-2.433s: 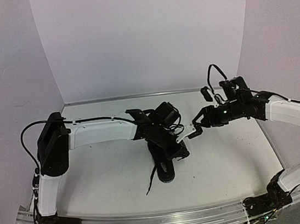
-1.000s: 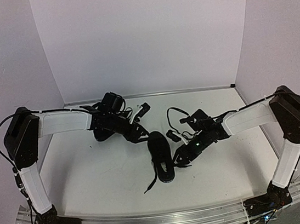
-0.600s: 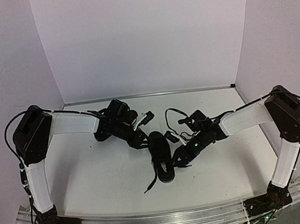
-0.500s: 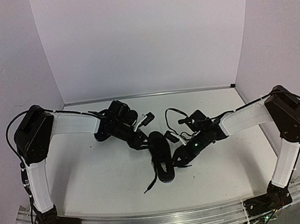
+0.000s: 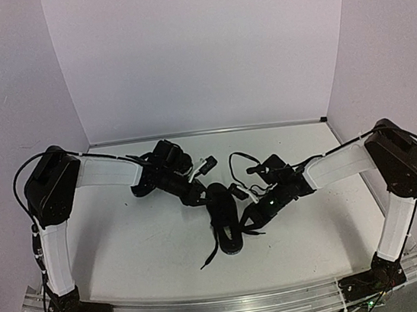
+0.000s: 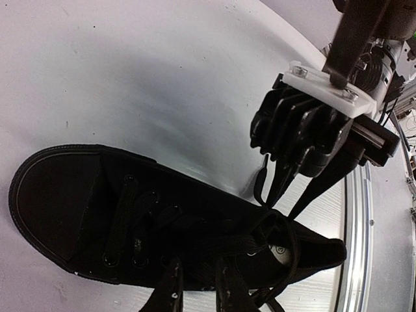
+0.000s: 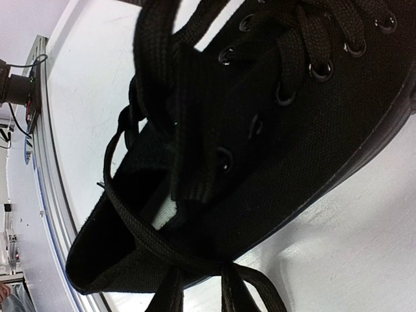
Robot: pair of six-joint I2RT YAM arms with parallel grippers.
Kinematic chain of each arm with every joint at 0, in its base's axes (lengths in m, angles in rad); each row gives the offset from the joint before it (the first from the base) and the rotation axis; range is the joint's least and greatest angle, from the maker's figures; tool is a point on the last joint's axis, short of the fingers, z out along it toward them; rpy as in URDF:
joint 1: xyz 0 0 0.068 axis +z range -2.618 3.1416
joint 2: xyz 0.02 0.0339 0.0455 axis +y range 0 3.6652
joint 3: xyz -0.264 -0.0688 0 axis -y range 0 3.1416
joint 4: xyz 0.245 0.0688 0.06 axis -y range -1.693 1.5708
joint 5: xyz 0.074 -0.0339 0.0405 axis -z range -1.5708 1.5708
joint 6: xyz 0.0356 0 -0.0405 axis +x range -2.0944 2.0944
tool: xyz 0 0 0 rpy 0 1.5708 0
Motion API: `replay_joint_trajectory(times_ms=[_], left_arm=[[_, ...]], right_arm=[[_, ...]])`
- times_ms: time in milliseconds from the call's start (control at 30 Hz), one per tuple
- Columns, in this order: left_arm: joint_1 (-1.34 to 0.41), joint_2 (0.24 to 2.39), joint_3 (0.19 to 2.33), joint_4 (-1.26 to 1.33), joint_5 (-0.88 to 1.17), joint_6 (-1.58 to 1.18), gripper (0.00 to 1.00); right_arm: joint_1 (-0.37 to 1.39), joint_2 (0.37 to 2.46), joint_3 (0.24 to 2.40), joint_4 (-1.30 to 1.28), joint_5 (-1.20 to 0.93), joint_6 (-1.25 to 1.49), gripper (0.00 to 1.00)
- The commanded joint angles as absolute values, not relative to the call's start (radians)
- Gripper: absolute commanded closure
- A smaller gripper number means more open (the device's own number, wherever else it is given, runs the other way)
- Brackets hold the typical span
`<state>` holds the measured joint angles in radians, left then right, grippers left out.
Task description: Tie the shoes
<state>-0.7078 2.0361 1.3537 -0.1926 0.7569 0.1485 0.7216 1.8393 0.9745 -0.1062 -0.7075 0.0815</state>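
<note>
One black shoe (image 5: 226, 219) lies mid-table, toe towards the back; another shows behind my left arm. My left gripper (image 5: 201, 195) sits low against its left side and my right gripper (image 5: 249, 218) against its right. In the left wrist view the shoe (image 6: 97, 214) lies toe-left. My left gripper (image 6: 196, 273) has narrow jaws, and a lace (image 6: 253, 247) runs down between them. In the right wrist view the shoe (image 7: 292, 130) fills the frame. A lace (image 7: 149, 250) crosses the tips of my right gripper (image 7: 200, 273), and table shows between its fingers.
A loose lace end (image 5: 208, 254) trails from the shoe towards the near edge. An aluminium rail (image 5: 228, 307) runs along that edge. White walls close in the back and both sides. A black cable (image 5: 237, 160) loops above the right wrist.
My left gripper has slid right and down to the shoe's side. The right gripper has stayed by the shoe. Both pairs of fingers have drawn closer together.
</note>
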Motion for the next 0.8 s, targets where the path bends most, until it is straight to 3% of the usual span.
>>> replay_joint_trajectory(times_ms=[0, 133, 300, 533, 767], left_arm=[[-0.708, 1.993, 1.361, -0.147, 0.815, 0.144, 0.90], [-0.707, 1.984, 1.358, -0.153, 0.808, 0.143, 1.00], [-0.708, 1.960, 1.335, -0.145, 0.765, 0.128, 1.00], [-0.707, 1.896, 1.265, -0.094, 0.695, 0.092, 1.00], [-0.707, 1.971, 1.313, -0.138, 0.680, 0.088, 0.65]], right_arm=[[0.723, 1.826, 0.995, -0.090, -0.683, 0.089, 0.88], [0.722, 1.828, 0.995, -0.090, -0.675, 0.096, 0.93], [0.721, 1.816, 0.994, -0.092, -0.665, 0.108, 1.00], [0.718, 1.802, 0.986, -0.093, -0.658, 0.115, 1.00], [0.716, 1.804, 0.987, -0.093, -0.656, 0.118, 1.00]])
